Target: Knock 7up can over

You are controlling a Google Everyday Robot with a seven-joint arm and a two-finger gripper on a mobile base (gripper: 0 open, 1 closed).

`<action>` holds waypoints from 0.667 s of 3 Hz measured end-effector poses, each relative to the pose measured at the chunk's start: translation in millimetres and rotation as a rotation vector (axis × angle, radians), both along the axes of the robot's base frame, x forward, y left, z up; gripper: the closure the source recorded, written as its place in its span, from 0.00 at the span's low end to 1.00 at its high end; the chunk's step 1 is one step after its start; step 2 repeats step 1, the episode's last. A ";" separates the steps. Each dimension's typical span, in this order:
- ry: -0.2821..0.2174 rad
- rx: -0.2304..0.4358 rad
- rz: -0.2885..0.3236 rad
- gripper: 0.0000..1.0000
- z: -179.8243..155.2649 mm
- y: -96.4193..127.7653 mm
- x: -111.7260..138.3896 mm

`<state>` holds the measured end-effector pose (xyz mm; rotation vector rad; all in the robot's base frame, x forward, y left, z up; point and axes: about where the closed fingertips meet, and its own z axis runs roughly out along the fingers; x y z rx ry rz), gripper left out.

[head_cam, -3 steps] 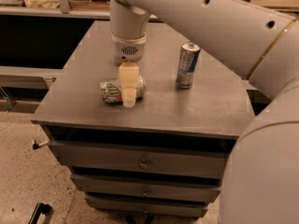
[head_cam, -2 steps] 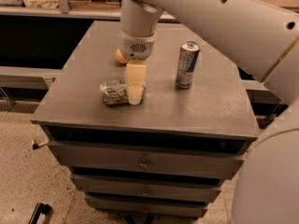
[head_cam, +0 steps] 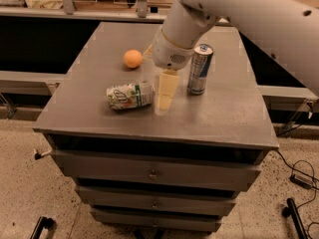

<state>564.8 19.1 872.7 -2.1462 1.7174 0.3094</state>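
Note:
The 7up can [head_cam: 129, 95], white with green markings, lies on its side on the grey cabinet top [head_cam: 99, 113], its long axis running left to right. My gripper [head_cam: 164, 91] hangs from the white arm [head_cam: 249, 14] and reaches down just right of the can, its cream fingers [head_cam: 166, 86] near the can's right end. The fingertips hover above the tabletop.
A tall slim blue-and-silver can [head_cam: 200, 68] stands upright right of the gripper. An orange ball [head_cam: 132, 59] lies behind the 7up can. The cabinet has drawers below [head_cam: 154, 173]. A counter runs behind. Cables lie on the floor at right [head_cam: 299, 178].
The arm has swung to the right, uncovering the orange ball and the whole lying can. The gripper has moved just clear of the can's right end.

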 end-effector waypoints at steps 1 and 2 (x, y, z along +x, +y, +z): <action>-0.019 0.037 0.013 0.00 1.0 -10.0 -1.8; -0.019 0.037 0.013 0.00 1.0 -10.0 -1.8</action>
